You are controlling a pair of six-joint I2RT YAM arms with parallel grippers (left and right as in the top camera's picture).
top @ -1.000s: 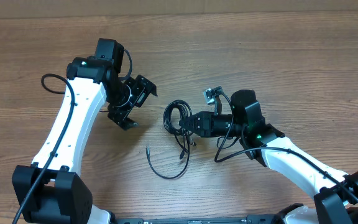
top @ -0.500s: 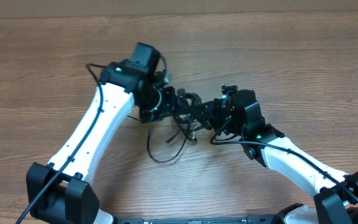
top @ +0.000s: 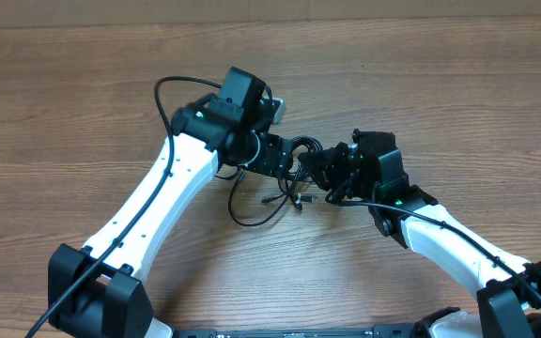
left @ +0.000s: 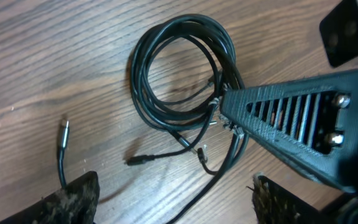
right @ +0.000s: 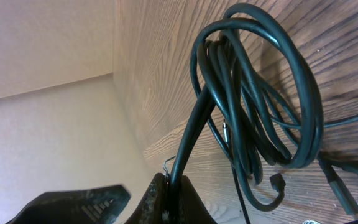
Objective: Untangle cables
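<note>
Left end effector (left: 176, 198) spread wide; right end effector (right: 168, 190) pinched closed.

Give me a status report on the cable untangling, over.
Right end effector shut on cables. Left end effector open, over them. Cables bunched in one coil. Nothing in the way.

— We watch the left gripper (top: 278, 161) swing in from the left of the table (top: 458, 75); it now hangs spread over the cables (right: 194, 127).
— And we see the right gripper (top: 319, 171) carry the coil farther away, the loose tail trailing after.
</note>
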